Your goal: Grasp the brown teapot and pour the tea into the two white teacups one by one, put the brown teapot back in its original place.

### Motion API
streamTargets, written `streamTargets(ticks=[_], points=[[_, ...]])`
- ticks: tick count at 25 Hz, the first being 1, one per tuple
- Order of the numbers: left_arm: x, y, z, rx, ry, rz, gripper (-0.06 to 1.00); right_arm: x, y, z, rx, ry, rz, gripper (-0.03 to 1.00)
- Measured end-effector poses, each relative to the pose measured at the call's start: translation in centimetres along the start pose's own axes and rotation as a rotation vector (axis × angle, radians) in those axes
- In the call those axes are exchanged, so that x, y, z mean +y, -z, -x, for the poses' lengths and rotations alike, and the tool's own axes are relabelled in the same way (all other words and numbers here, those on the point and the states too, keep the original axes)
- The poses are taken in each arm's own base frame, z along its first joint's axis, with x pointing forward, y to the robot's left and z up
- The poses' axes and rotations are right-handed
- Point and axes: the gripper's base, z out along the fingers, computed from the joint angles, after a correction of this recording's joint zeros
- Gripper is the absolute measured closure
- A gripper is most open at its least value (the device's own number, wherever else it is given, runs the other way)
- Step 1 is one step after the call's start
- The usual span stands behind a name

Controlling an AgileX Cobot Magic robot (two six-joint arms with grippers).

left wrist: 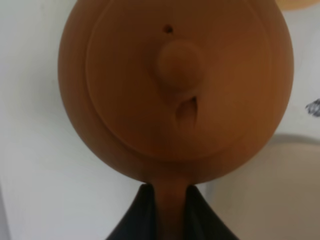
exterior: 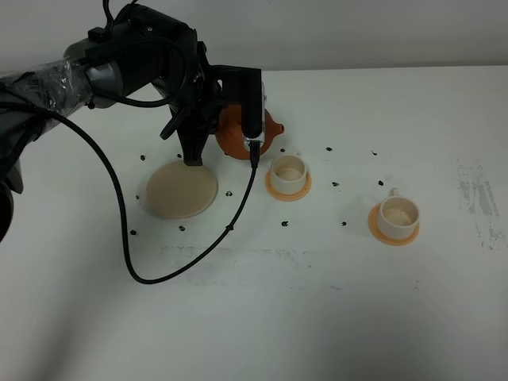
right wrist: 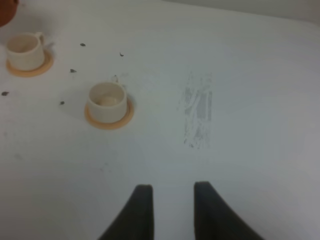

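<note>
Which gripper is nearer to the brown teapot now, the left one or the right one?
Left. The left gripper is shut on the brown teapot at its handle. The right gripper hangs over bare table, with both white teacups between it and the teapot.

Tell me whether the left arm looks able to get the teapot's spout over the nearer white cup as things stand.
Probably yes. The left arm's jaws grip the brown teapot by its handle, the spout points toward the nearer teacup close beside it, and only bare table lies between.
</note>
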Motion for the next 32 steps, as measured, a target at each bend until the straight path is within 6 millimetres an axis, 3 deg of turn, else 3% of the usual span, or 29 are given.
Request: streamTargets(ticks=[32], points=[[-0.2,-1.3,1.8,0.070,-0.330,0.101,0.82,0.0,0.0,0.0,0.000,0.000,0.000,0.75]])
